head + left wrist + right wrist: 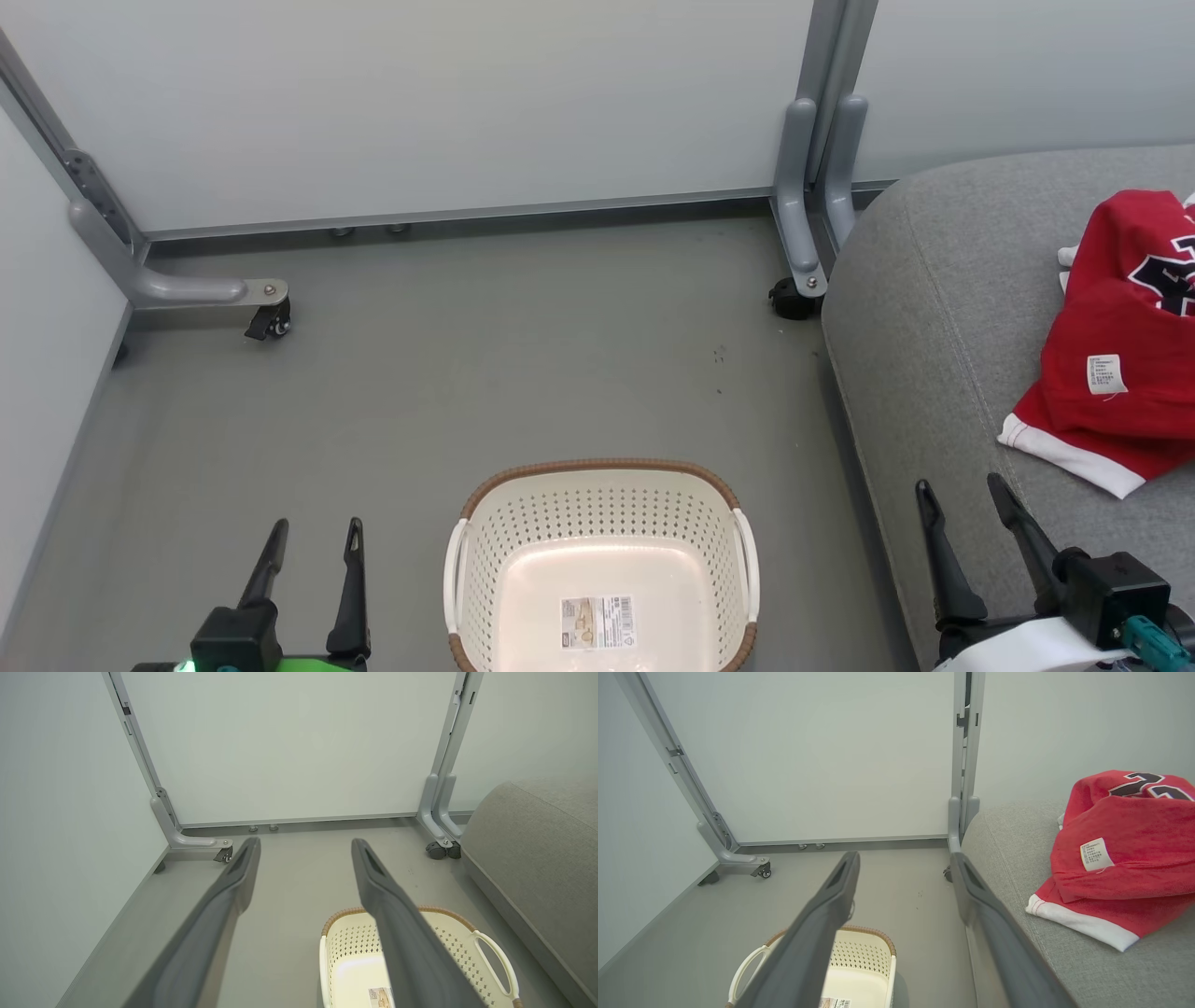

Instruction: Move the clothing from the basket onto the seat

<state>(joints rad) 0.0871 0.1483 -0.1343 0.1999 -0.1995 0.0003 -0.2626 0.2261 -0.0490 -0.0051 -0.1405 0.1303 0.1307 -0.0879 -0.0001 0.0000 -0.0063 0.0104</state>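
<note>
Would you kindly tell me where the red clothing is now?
In the head view the red clothing lies at the right edge on the grey seat, beyond the right gripper and right of the basket.

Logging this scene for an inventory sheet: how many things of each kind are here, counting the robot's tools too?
Tools: 2, left tool and right tool, both open.
Basket: 1, no clothing in it.
Sofa: 1.
Red clothing heap: 1; how many garments it holds is unclear.
Total: 5.
</note>
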